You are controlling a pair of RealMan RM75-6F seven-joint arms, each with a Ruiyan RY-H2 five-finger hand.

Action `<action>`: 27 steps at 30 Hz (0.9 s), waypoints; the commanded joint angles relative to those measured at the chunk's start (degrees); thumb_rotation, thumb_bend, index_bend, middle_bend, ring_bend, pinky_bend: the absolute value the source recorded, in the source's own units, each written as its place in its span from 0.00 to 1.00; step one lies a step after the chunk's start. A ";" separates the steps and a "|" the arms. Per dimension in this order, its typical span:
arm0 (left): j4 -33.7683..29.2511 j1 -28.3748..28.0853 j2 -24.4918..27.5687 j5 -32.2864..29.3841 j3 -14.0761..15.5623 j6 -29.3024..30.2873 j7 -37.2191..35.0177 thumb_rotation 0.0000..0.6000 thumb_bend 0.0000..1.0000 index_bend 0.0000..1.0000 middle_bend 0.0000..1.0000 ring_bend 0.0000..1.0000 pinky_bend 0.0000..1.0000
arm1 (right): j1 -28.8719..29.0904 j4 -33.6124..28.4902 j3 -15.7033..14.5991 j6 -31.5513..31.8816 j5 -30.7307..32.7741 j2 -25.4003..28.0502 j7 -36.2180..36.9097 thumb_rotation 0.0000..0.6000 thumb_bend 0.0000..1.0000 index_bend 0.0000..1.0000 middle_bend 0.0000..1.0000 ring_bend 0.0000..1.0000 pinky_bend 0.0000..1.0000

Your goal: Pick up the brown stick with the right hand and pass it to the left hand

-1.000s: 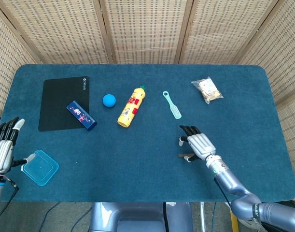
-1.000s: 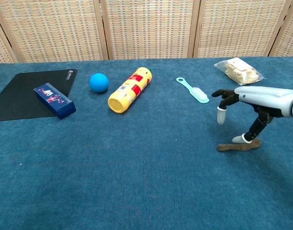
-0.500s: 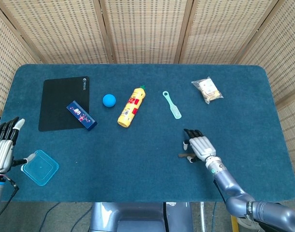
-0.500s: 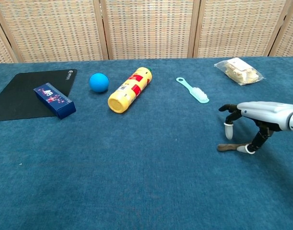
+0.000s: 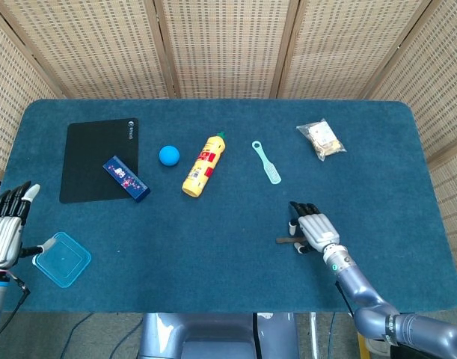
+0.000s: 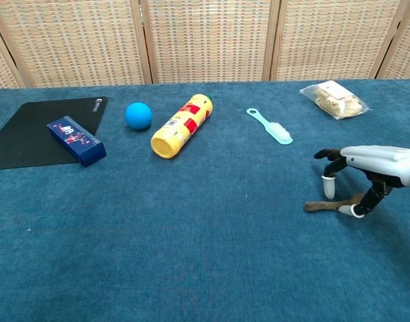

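Right hand hangs low over the brown stick, palm down, fingers arched with their tips at or just above the cloth on either side of it; the chest view shows the thumb tip by the stick's near side and another fingertip on its far side, so the fingers straddle it and look partly curled, but I judge the pinch not yet closed; the stick lies flat on the blue worktop, toward the robot's right front, which suits a grasp from above. Left hand waits at the left edge of the worktop, fingers apart and holding nothing, placed well apart from the stick so the handover will call for a carry across. Just beside that hand sits a clear blue lid; the yellow bottle, blue ball, brush and snack bag lie farther back, out of the path.
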 commanded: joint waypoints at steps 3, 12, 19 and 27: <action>0.05 0.03 0.03 -0.10 -0.04 -0.08 -0.06 1.00 0.00 0.00 0.00 0.00 0.00 | -0.23 1.08 -0.24 0.07 -0.75 -0.46 0.88 1.00 0.48 0.52 0.00 0.00 0.00; 0.17 -0.08 -0.06 0.19 0.03 -0.27 0.15 1.00 0.00 0.00 0.00 0.00 0.00 | -0.72 2.70 -0.64 -0.41 -1.41 -0.68 2.73 1.00 0.49 0.53 0.00 0.00 0.00; 0.30 -0.17 -0.29 0.33 0.08 -0.36 0.66 1.00 0.00 0.00 0.00 0.00 0.00 | -0.86 3.67 -0.70 -0.53 -2.41 -0.90 3.97 1.00 0.52 0.56 0.01 0.00 0.00; 0.75 -0.51 -0.34 0.33 -0.04 -0.78 1.14 1.00 0.00 0.00 0.00 0.00 0.00 | -1.40 5.45 -0.61 0.00 -3.89 -1.52 6.28 1.00 0.62 0.71 0.05 0.00 0.00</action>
